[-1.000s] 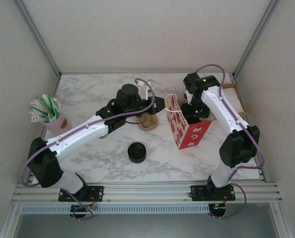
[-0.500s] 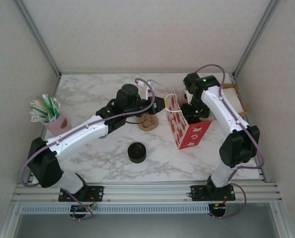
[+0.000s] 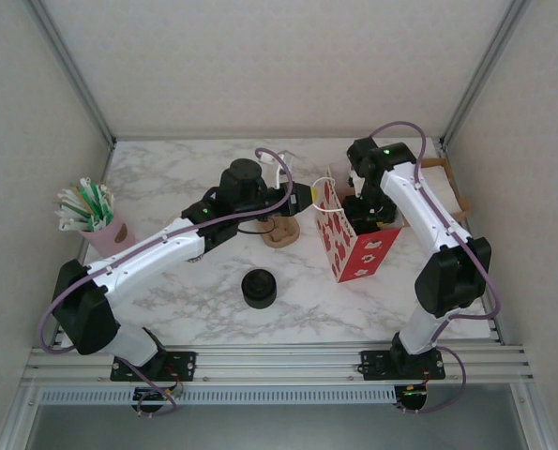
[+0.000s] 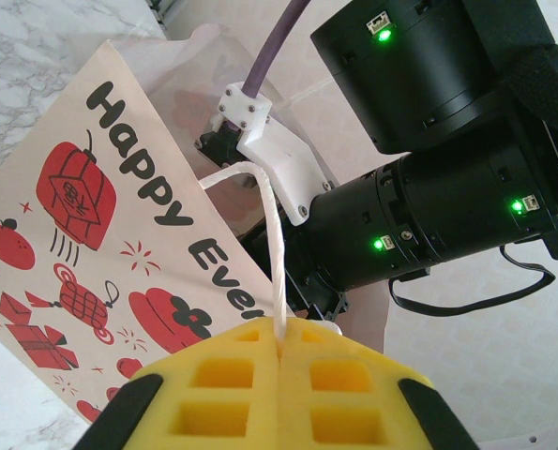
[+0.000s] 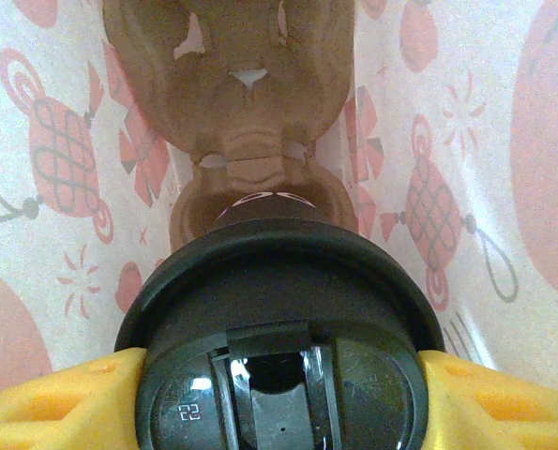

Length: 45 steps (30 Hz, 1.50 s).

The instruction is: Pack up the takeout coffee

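The takeout coffee (image 5: 279,309) shows its round black lid from above, held between the yellow fingers (image 5: 44,403) of my right gripper (image 5: 279,380), which is shut on it. It hangs inside the red-and-white paper gift bag (image 3: 358,251), over a brown cardboard carrier (image 5: 250,84) at the bag's bottom. In the top view my right gripper (image 3: 368,214) reaches down into the bag's mouth. My left gripper (image 4: 280,337) is shut on the bag's white string handle (image 4: 274,244) and holds it up at the bag's left side (image 3: 305,197).
A short stack of black lids (image 3: 258,288) sits at the table's front middle. A brown cardboard carrier (image 3: 280,230) lies left of the bag. A pink cup of straws (image 3: 96,220) stands at the far left. Brown cardboard (image 3: 443,183) lies at the back right.
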Tool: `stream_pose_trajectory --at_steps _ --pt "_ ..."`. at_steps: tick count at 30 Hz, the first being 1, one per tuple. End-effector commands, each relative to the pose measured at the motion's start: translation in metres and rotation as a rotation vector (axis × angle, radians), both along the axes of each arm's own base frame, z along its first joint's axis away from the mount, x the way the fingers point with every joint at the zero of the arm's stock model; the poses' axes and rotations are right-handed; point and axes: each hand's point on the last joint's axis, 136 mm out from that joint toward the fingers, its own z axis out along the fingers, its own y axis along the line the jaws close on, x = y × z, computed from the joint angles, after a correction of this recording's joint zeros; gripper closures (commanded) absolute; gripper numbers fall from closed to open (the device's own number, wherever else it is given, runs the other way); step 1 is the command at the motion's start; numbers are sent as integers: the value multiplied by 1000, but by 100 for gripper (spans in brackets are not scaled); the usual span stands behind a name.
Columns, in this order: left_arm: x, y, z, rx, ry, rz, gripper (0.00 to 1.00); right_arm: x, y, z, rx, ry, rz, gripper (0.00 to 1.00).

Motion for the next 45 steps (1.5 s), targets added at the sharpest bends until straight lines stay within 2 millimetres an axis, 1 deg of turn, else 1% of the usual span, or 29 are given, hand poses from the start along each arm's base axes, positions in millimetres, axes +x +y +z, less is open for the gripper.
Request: stream_pose_trajectory --at_steps 1,11,45 --pt "-2 -5 12 -9 -32 -11 98 -1 -2 3 -1 2 -6 34" --pt "-2 -6 11 -7 -32 -13 98 -3 -3 -10 -18 43 -6 34" --pt "-2 -6 12 -7 -34 -15 98 0 -2 -6 -10 26 -5 34"
